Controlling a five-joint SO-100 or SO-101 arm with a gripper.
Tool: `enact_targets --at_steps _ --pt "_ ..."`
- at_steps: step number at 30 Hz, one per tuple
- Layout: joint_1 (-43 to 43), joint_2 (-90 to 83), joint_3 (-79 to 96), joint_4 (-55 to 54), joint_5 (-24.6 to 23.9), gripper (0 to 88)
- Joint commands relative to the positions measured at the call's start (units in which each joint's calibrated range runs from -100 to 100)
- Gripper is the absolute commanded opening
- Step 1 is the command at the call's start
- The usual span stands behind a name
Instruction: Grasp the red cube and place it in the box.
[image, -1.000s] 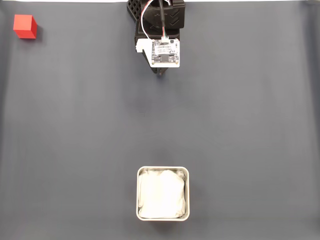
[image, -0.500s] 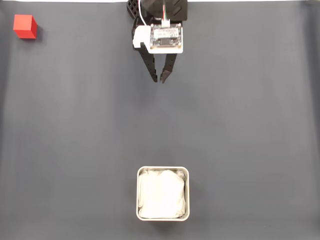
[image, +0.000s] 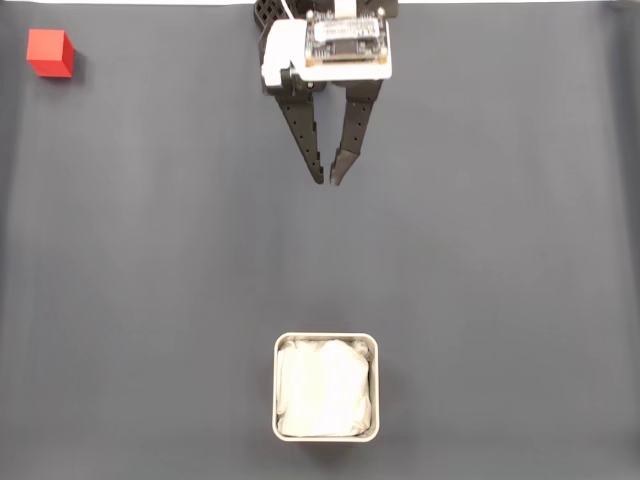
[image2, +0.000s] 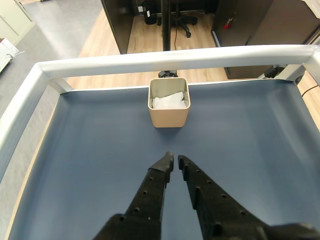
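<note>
The red cube (image: 49, 52) rests at the top left corner of the dark mat in the fixed view, far from the arm. The box (image: 326, 386), a beige bin with white cloth inside, stands at the bottom centre; in the wrist view the box (image2: 169, 101) sits straight ahead of the fingers, near the far rail. My gripper (image: 328, 180) hangs from the top centre, black fingers pointing down the mat, tips nearly touching with only a thin slit between them. In the wrist view my gripper (image2: 174, 161) is shut with nothing in it.
A dark blue-grey mat (image: 480, 250) covers the work surface. A white rail (image2: 170, 59) frames its far and left edges in the wrist view. Beyond it are wooden floor and dark furniture.
The arm has risen and stretched forward over the mat, so the fingers now show at full length. Cube and box have not moved.
</note>
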Motion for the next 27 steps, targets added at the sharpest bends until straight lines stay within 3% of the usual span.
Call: enact_targets --at_steps 1,27 --pt "0.2 1.9 -6.1 1.8 0.4 0.0" --pt "10.1 8.7 -15.3 4.9 0.0 0.0"
